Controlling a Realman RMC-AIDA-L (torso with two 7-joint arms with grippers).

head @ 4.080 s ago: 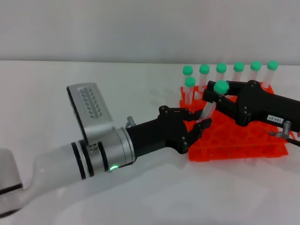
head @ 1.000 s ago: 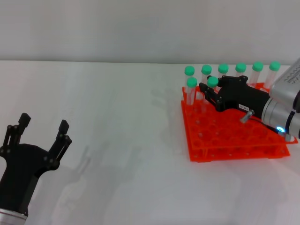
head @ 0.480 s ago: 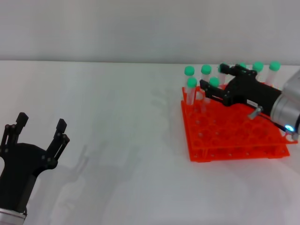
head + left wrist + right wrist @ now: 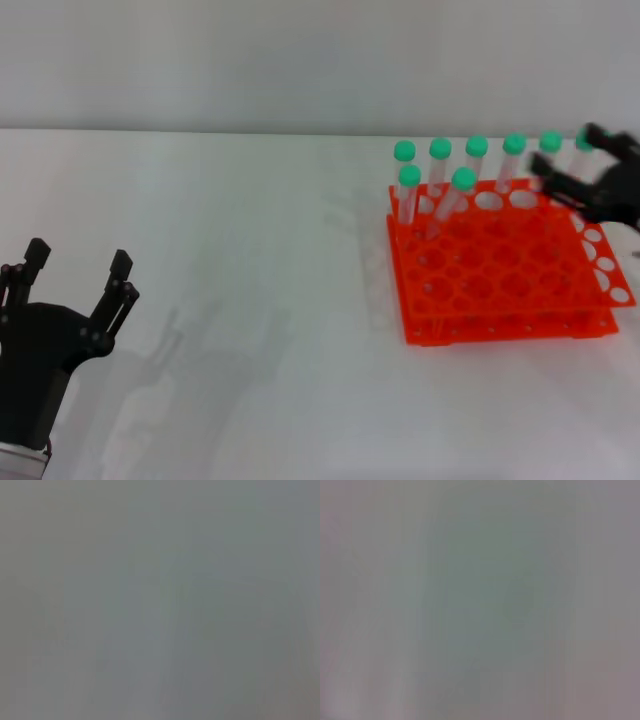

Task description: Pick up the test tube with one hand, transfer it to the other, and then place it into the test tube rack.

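Note:
The orange test tube rack [image 4: 500, 327] stands on the white table at the right. Several green-capped test tubes stand in its far holes. One test tube [image 4: 452, 200] leans in the second row, free of any gripper, beside another upright tube [image 4: 408, 195]. My right gripper [image 4: 568, 155] is open and empty at the right edge of the head view, over the rack's far right corner. My left gripper [image 4: 78, 255] is open and empty at the lower left, far from the rack. Both wrist views show only a plain grey blur.
The white table [image 4: 250, 250] stretches between the left gripper and the rack. A pale wall rises behind the table's far edge.
The right gripper let go of the leaning tube in the rack and drew back to the right, away from it. The left gripper moved far back to the lower left.

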